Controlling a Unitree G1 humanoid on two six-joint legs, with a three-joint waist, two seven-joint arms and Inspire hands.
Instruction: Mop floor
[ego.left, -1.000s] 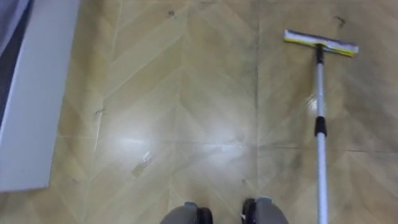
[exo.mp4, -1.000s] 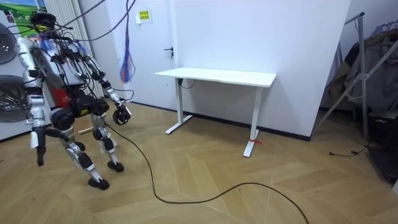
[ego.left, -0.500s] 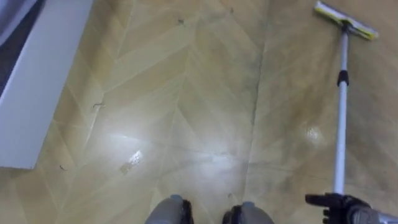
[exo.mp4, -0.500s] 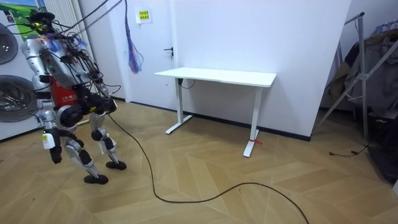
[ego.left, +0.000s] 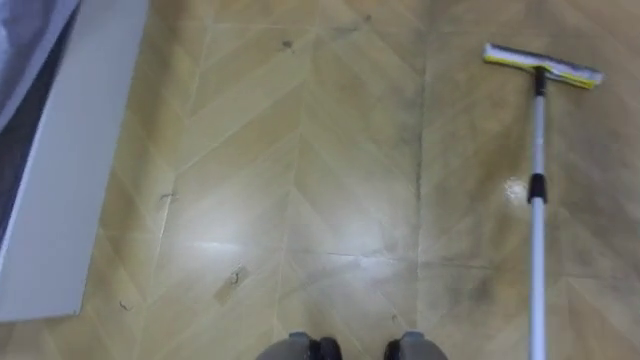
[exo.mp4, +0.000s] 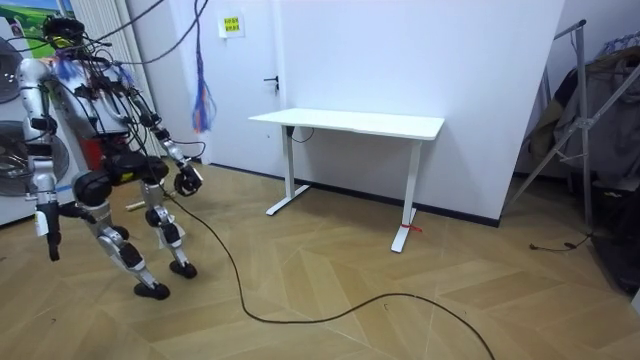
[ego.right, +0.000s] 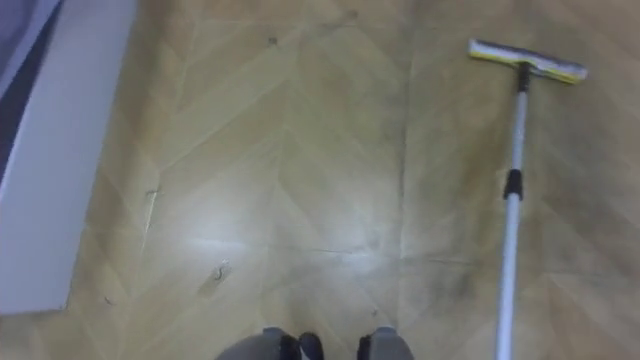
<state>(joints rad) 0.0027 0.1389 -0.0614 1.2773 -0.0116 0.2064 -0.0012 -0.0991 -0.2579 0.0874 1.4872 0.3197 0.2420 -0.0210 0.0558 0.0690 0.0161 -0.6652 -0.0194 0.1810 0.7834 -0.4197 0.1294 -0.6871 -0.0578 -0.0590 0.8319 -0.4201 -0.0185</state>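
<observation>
Currently reading the right hand (exo.mp4: 185, 181) in the room view: hanging low beside the hips, on the room view's right of the bent-over body. Not managing to tell its grip state, nor whether it is touching anything. Seeing the left hand (exo.mp4: 47, 235) dangling lower on the other side, state equally unreadable. Spotting the mop (ego.left: 537, 200) lying on the wooden floor (ego.left: 300, 180) on the right hand's side, ahead of the robot: yellow-edged mop head (ego.left: 543, 66) sitting farthest out, silver pole (ego.left: 536, 270) running straight back toward the right hand's side and leaving at the bottom edge. Not confirming any contact between pole and hand. Noting a white panel (ego.left: 70, 170) sitting over on the left hand's side, well apart from the mop.
</observation>
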